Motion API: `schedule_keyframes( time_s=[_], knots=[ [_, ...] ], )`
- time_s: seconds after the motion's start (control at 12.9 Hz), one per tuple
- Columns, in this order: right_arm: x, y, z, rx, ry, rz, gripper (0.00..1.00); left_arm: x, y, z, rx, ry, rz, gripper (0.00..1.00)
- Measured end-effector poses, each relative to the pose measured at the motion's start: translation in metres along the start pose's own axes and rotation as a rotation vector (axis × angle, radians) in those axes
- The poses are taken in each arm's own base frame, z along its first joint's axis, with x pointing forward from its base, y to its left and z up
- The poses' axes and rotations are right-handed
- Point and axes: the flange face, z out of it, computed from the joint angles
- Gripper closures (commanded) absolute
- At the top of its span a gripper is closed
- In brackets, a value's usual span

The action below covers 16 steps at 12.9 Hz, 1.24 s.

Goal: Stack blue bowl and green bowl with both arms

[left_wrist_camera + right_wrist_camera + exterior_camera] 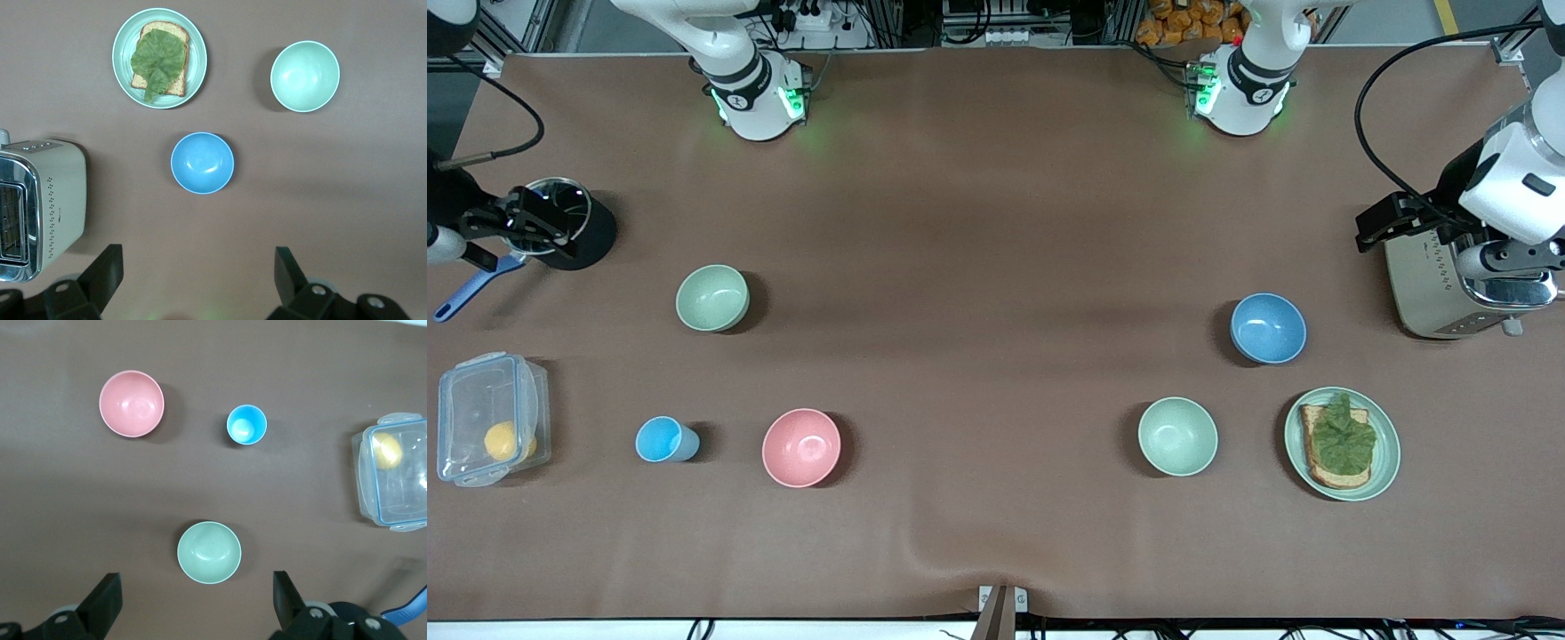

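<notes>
The blue bowl (1268, 328) sits upright toward the left arm's end of the table, beside the toaster; it also shows in the left wrist view (202, 163). One green bowl (1177, 436) stands nearer the front camera than the blue bowl and shows in the left wrist view (305, 75). A second, look-alike green bowl (712, 298) stands toward the right arm's end and shows in the right wrist view (209, 552). My left gripper (1383, 227) (199, 280) is open and empty, high over the toaster's edge. My right gripper (511, 222) (197, 603) is open and empty, high over the black saucepan.
A toaster (1449, 284) and a pale-green plate with toast and lettuce (1342, 443) are at the left arm's end. A pink bowl (801, 447), a light-blue cup (665, 439), a clear lidded box (489, 431) and a black saucepan with a blue handle (467, 293) are at the right arm's end.
</notes>
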Motion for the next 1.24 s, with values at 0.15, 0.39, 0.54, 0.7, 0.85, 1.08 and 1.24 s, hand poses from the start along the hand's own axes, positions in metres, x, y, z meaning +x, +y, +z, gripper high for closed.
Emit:
schedule_keyframes(
  time_s=[0.15,0.39,0.54,0.7,0.85,1.08,1.24],
  knots=[
    [0.007,0.002,0.019,0.002,-0.034,0.000,0.00,0.007,-0.005,0.016,0.002,-0.032,-0.009,0.00],
    [0.016,0.004,0.044,0.007,-0.077,0.002,0.00,0.017,-0.014,0.032,-0.007,-0.062,-0.026,0.00],
    [0.023,0.005,0.068,0.013,-0.113,0.002,0.00,0.018,-0.014,0.034,-0.007,-0.068,-0.027,0.00],
    [0.029,0.006,0.086,0.016,-0.136,0.000,0.00,0.017,-0.014,0.035,-0.004,-0.079,-0.026,0.00],
    [0.038,0.007,0.109,0.017,-0.153,-0.001,0.00,0.014,-0.016,0.040,0.004,-0.116,-0.028,0.00],
    [0.049,0.006,0.147,0.031,-0.190,-0.001,0.00,0.015,-0.018,0.060,0.016,-0.192,-0.029,0.00],
    [0.042,0.007,0.178,0.042,-0.248,0.003,0.00,0.026,-0.016,0.091,0.019,-0.246,-0.024,0.00]
  ],
)
